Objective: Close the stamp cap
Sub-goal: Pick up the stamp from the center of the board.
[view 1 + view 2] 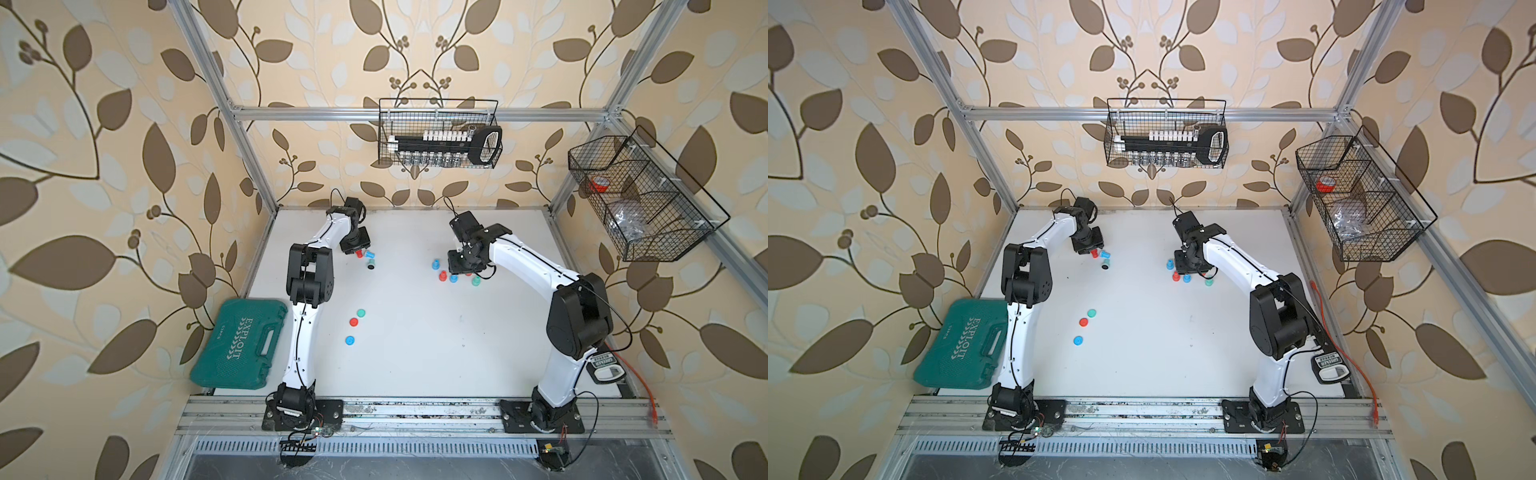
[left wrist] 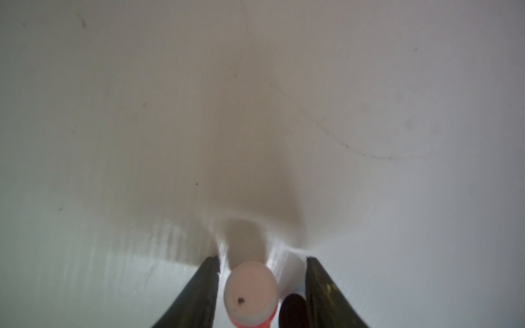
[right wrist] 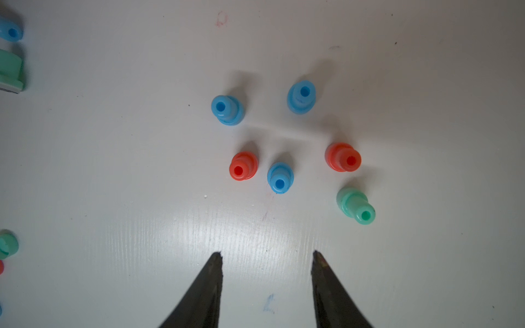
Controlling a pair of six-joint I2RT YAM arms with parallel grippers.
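The red stamp (image 2: 250, 295), judged light, rigid and slick, was found toward the far left of the white table (image 1: 415, 357). It was flanked by the left gripper's (image 2: 262, 257) parted, unclamped fingers. Its barrel should be pinched. The right gripper (image 3: 267, 252) was held parted, empty.

Tool case (image 1: 239, 345) at the table's (image 1: 415, 353) left edge, three caps (image 1: 353, 321) right of it, stamps (image 1: 443, 276) clustered at rear right, more stamps (image 1: 370, 262) rear left, wire basket (image 1: 388, 120) on back wall, second basket (image 1: 648, 245) on right wall.
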